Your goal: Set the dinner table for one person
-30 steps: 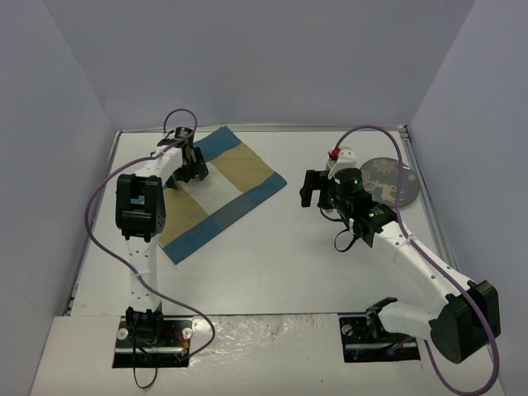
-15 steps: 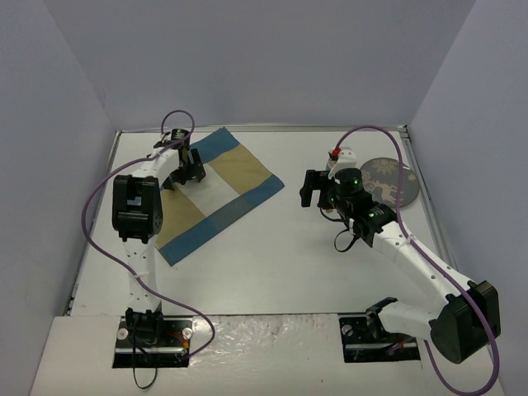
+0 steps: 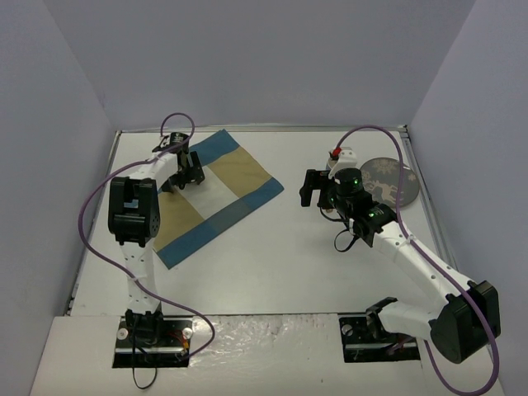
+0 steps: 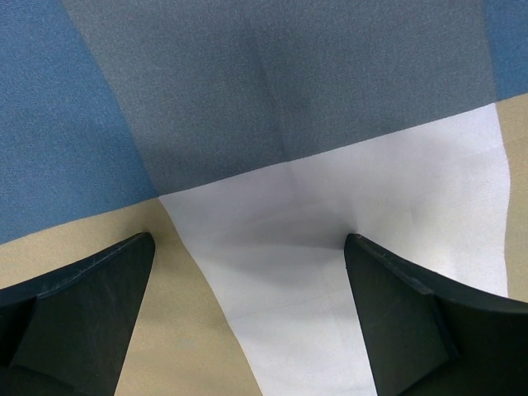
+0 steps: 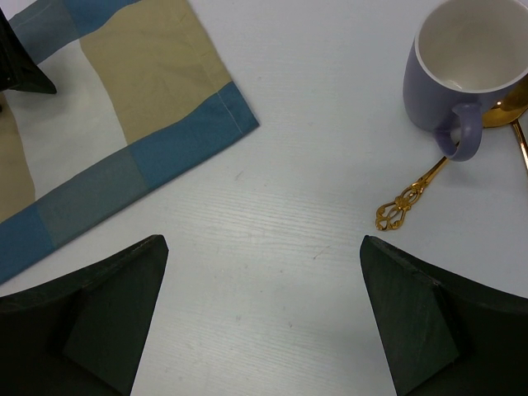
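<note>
The right wrist view shows what the overhead camera cannot: a purple mug (image 5: 462,70) with a gold spoon (image 5: 398,208) just beside its handle, both hidden from above by the right arm's wrist. Only the overhead shows the grey patterned plate (image 3: 394,180) at the far right of the white dinner table (image 3: 264,264). The left gripper (image 4: 247,247) hangs close over the blue-and-tan placemat (image 3: 223,194) at the table's far left, jaws spread wide with nothing between them. The right gripper (image 5: 264,247) is equally wide and empty, over bare table between the placemat's corner and the mug.
</note>
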You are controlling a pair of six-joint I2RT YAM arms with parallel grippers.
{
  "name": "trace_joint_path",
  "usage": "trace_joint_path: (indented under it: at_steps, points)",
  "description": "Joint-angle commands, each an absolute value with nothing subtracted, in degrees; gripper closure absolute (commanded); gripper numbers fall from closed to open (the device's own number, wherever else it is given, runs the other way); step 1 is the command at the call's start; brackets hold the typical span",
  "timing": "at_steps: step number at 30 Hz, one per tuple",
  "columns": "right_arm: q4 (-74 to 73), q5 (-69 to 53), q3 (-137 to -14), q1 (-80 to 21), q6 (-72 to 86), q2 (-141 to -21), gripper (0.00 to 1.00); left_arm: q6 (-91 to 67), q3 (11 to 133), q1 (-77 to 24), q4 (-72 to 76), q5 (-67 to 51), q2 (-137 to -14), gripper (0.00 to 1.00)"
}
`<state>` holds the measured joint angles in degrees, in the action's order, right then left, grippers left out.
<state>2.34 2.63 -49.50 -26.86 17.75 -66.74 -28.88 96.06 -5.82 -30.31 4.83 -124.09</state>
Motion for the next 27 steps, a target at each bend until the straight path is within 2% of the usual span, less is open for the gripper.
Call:
trace_joint_path:
  at_steps: [1, 15, 23, 27]
  points:
    - [5.27, 4.31, -50.01, -26.37, 18.11, -64.95, 0.00, -28.12, 92.12, -5.81, -33.66, 4.40, -121.55, 0.03]
    - [5.50, 4.07, -50.71, -26.24, 18.76, -64.13, 0.00, -28.03, 95.47, -6.33, -36.76, 4.49, -116.51, 0.03]
    - [5.19, 7.51, -49.78, -22.56, 22.14, -60.07, 0.00, -25.91, 100.42, -6.50, -42.50, 3.40, -102.14, 0.03]
    - [4.10, 9.91, -47.87, -17.20, 25.80, -57.41, 0.00, -21.96, 94.67, -6.50, -42.12, 2.51, -91.74, 0.03]
